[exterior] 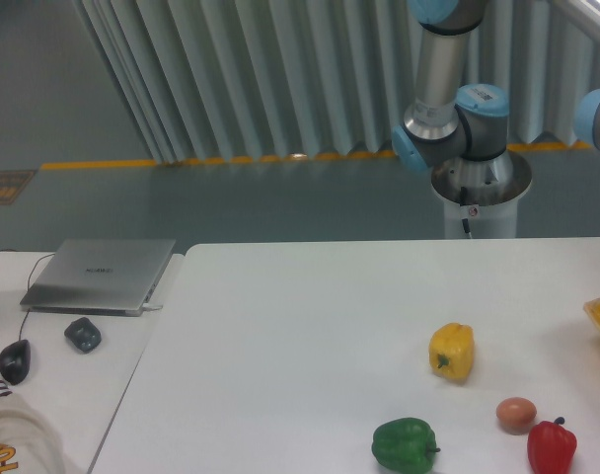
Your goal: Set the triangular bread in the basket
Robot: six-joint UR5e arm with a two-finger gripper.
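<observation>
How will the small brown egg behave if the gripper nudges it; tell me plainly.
The egg looks smooth and rounded, so it would probably roll rather than slide. It lies close to the red pepper, which might stop it on that side. Its glossy, curved surface suggests it could slip from two fingers. Whether it is real and fragile cannot be told.

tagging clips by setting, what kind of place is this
Probably a robotics lab: a robot arm on a pedestal behind a white table, a laptop on a side desk, and yellow floor tape.
</observation>
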